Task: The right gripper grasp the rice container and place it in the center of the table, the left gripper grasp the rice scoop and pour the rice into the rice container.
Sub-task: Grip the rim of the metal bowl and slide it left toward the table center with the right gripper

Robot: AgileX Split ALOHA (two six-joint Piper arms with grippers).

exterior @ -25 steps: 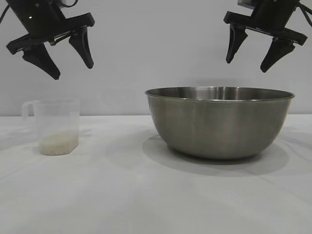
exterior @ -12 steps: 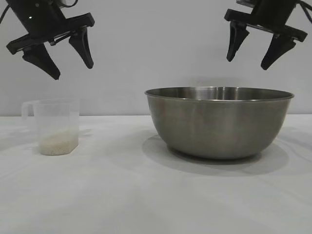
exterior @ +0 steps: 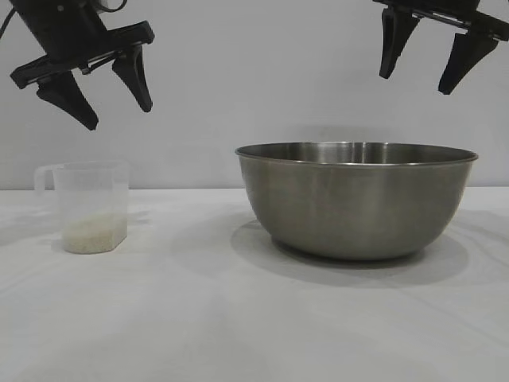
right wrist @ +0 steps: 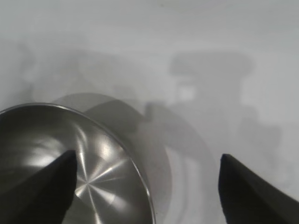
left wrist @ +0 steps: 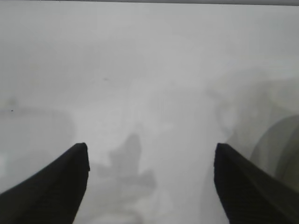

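The rice container (exterior: 357, 199), a wide steel bowl, stands on the white table (exterior: 199, 318) right of centre. My right gripper (exterior: 421, 76) hangs open high above the bowl's right half, holding nothing. In the right wrist view the rice container (right wrist: 70, 163) lies under the open right gripper (right wrist: 147, 163), its rim between the fingers. The rice scoop (exterior: 87, 207), a frosted cup with its handle to the left, stands at the left with rice (exterior: 94, 233) in its bottom. Above the cup my left gripper (exterior: 119, 115) hangs open and empty. The left wrist view shows the left gripper (left wrist: 150, 151) over bare table.
A plain grey wall stands behind the table. A pale curved edge (left wrist: 275, 144), too blurred to name, shows beside one left finger in the left wrist view.
My right gripper has risen and shifted slightly right above the bowl, still open. The left gripper, cup and bowl have not moved.
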